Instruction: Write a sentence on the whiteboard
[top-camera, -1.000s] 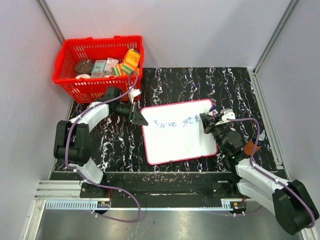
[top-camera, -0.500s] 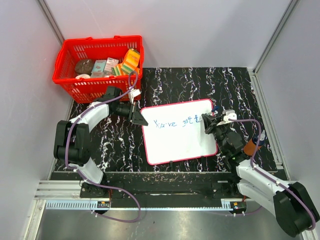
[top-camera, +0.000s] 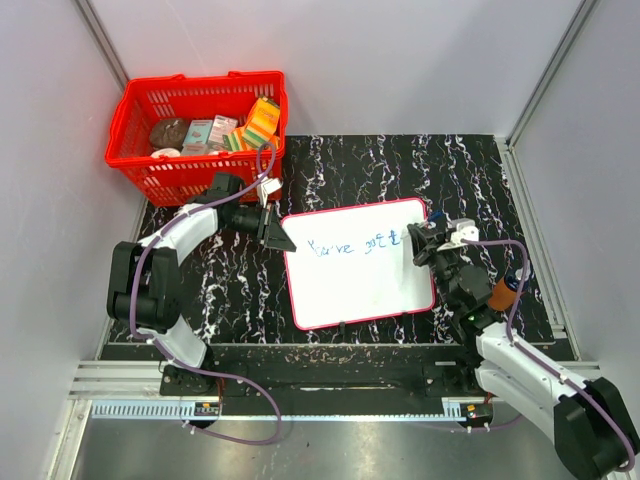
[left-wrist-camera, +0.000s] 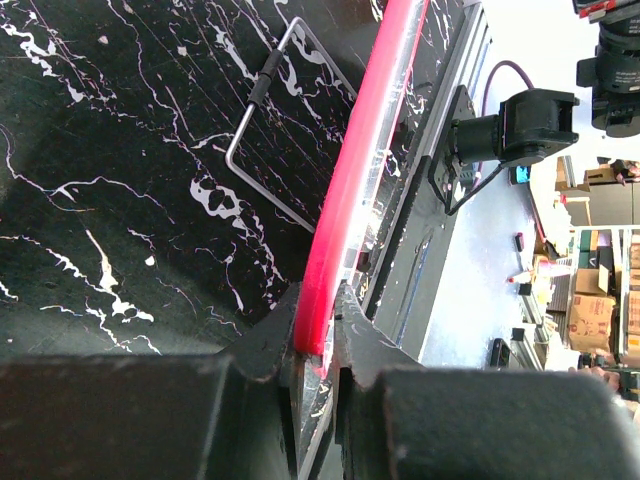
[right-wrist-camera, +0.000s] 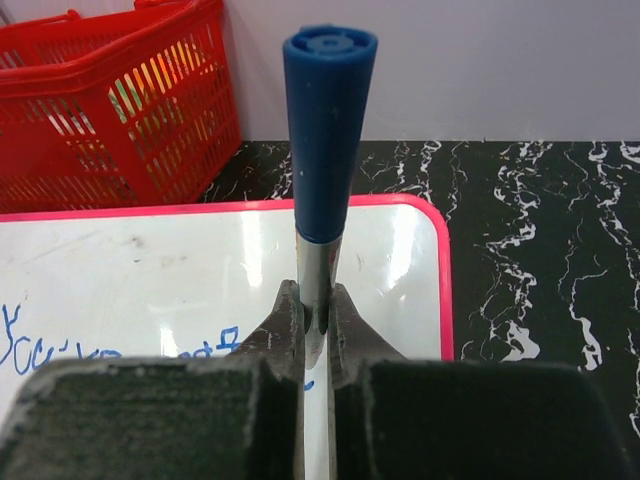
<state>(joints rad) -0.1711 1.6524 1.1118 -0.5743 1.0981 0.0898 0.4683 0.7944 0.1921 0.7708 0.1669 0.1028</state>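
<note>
Propped at a tilt above the black marbled table (top-camera: 480, 170), the whiteboard (top-camera: 350, 290) is sitting between the two arms, nearer than the red basket (top-camera: 165, 182) and to its right. The left gripper (left-wrist-camera: 318, 318) is pinching the board's red frame at the far-left corner, its jaws closed on the edge. The right gripper (right-wrist-camera: 315, 318) is clamping a blue marker (right-wrist-camera: 326, 140) over the board's right edge, the blue end pointing away from the board. The sentence (top-camera: 352, 245) is showing as thin blue handwriting in one line across the upper part of the white surface, ending near the marker.
</note>
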